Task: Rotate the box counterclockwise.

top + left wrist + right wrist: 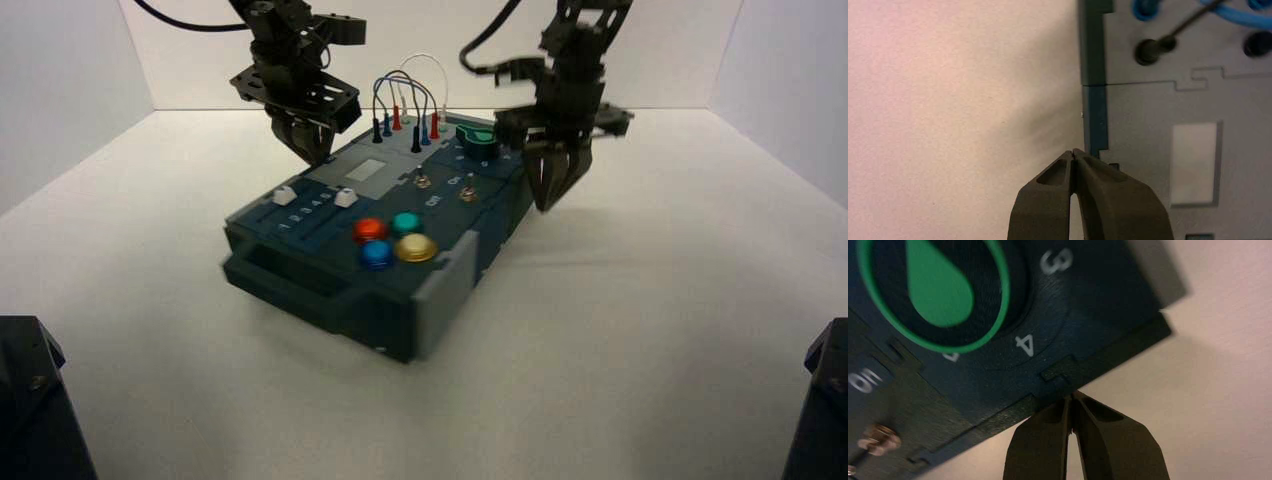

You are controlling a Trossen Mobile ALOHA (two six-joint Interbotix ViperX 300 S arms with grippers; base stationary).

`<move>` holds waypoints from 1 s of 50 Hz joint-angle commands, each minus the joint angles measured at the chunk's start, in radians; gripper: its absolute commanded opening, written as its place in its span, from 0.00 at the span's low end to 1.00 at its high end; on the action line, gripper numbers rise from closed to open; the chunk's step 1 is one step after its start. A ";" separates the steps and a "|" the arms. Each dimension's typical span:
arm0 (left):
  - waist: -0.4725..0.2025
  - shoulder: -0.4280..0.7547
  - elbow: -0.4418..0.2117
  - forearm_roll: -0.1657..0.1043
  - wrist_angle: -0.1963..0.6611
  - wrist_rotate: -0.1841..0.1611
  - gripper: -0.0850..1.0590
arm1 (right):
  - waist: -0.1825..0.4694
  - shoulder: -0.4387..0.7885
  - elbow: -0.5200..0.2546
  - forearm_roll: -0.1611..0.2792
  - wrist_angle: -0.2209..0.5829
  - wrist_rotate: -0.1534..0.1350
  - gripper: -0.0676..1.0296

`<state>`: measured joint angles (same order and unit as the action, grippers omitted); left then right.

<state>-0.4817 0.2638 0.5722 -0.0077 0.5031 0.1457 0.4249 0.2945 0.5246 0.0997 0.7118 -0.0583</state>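
Flanking the box (375, 215), which lies slanted on the table (620, 340), both grippers have their fingers pressed together. The left gripper (1073, 152) is at its left long side, the right gripper (1073, 394) beside its right.

You get a bright, evenly lit high view, with the tabletop (640, 330) pale and a faint, soft shadow right of the box (340, 235). Its near end looks smeared by blur, as does the right hand (545, 208). Both wrist views are dimmer and slightly soft, with diffuse shadows beside the box.
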 commanded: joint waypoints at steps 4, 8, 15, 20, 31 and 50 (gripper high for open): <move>-0.152 -0.008 -0.002 -0.012 0.015 0.009 0.05 | 0.020 -0.009 -0.130 0.006 -0.020 -0.005 0.04; -0.156 -0.008 -0.008 -0.012 0.020 0.009 0.05 | 0.020 0.003 -0.156 0.005 -0.011 -0.008 0.04; -0.167 -0.008 -0.018 -0.012 0.034 0.018 0.05 | 0.020 0.035 -0.213 0.003 0.011 -0.009 0.04; -0.176 -0.009 -0.026 -0.012 0.046 0.020 0.05 | 0.021 0.057 -0.252 0.000 0.028 -0.012 0.04; -0.198 -0.018 -0.044 -0.012 0.060 0.020 0.05 | 0.020 0.086 -0.325 -0.011 0.066 -0.015 0.04; -0.213 -0.023 -0.037 -0.014 0.060 0.017 0.05 | 0.023 0.097 -0.376 -0.018 0.132 -0.018 0.04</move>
<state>-0.5691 0.2577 0.5568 -0.0077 0.5798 0.1519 0.3927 0.4065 0.1626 0.0660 0.8268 -0.0706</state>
